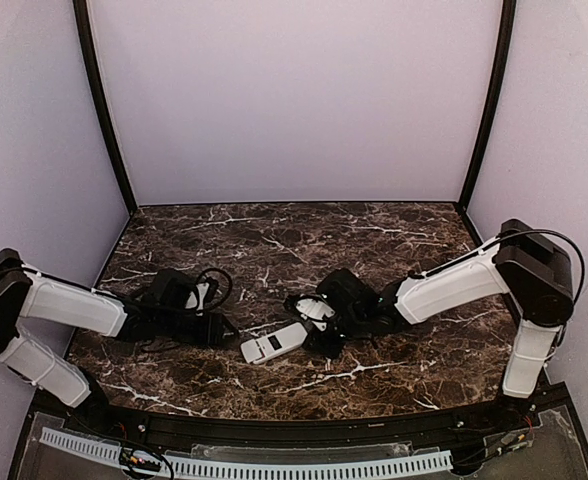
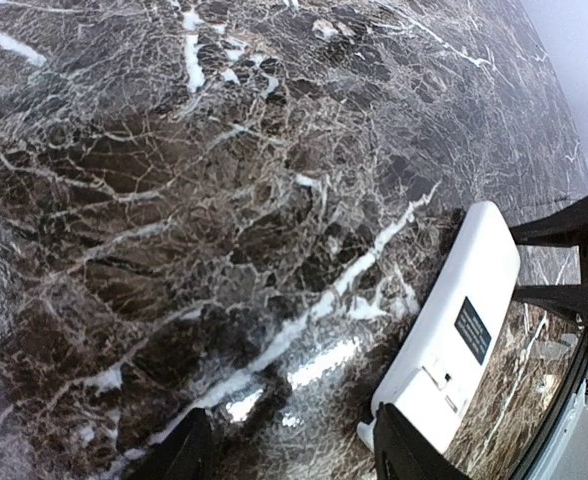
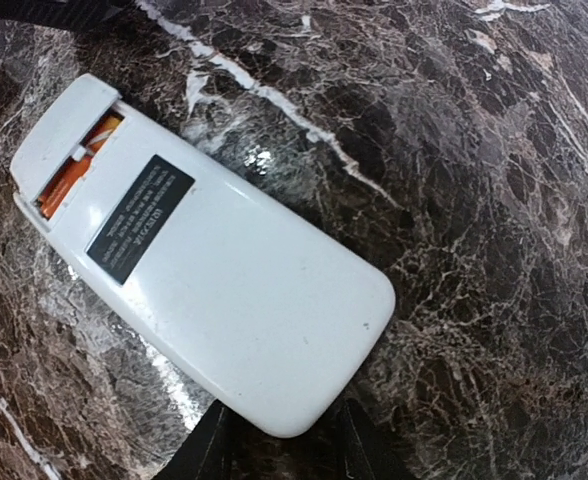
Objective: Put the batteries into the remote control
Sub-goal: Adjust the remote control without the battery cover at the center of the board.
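The remote control [image 1: 274, 344] lies back-up on the marble-patterned desk [image 1: 374, 230], near the middle of its near edge, between the two arms. Orange batteries [image 3: 62, 192] show through a gap at the end nearer the left gripper [image 2: 294, 455], whose fingers are spread with nothing between them. The right gripper [image 3: 284, 450] straddles the rounded opposite end; whether it pinches cannot be told. The step looks like closing up, best done by bracing that end and pushing flat along the body so the batteries stay seated. The white print on the dark label [image 3: 139, 220] is too small to read.
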`<action>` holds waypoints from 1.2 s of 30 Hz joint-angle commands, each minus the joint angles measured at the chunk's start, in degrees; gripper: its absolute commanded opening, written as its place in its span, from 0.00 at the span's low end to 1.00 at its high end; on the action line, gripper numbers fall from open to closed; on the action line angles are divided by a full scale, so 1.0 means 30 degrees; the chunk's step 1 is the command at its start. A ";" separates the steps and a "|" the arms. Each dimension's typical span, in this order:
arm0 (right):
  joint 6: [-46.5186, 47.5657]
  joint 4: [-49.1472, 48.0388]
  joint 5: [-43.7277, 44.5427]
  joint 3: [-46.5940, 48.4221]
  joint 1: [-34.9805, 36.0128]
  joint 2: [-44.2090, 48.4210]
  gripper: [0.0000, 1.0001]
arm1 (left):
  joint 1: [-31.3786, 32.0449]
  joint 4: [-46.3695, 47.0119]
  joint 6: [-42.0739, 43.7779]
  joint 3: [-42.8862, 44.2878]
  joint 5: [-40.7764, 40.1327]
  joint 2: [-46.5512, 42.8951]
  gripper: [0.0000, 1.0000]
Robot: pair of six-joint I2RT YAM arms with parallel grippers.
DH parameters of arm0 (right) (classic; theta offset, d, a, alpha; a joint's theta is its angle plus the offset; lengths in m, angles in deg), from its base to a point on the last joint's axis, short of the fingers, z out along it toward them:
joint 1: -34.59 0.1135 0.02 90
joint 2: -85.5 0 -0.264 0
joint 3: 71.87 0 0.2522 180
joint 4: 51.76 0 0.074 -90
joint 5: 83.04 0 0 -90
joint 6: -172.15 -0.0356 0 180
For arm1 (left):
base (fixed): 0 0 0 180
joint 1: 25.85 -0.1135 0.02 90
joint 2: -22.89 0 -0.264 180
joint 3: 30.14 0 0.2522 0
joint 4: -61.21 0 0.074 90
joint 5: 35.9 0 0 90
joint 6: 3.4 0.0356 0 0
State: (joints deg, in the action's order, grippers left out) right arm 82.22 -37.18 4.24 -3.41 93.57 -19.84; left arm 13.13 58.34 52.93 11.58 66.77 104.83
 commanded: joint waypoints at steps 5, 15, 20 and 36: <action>0.0861 0.0815 0.0481 0.0633 -0.0696 -0.1395 0.37 | -0.0063 0.2330 -0.0579 -0.2605 0.1706 -0.1877 0.54; 0.1350 0.0833 -0.1141 0.0494 -0.1162 -0.0431 0.47 | 0.1023 0.1779 0.2001 -0.3893 0.0925 -0.5193 0.51; 0.1303 0.1007 -0.2017 0.0225 -0.1708 0.1090 0.53 | 0.3454 -0.0034 0.4860 -0.3486 -0.0923 -0.6562 0.61; 0.0003 0.0077 -0.8028 0.1799 -0.4837 0.0627 0.67 | 0.5789 0.1836 1.0705 -0.4600 -0.2476 -0.7167 0.70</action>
State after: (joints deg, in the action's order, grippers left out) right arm 83.73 -35.37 -12.87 -1.31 80.94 -16.97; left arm 29.68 62.93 79.86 -2.60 60.25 81.22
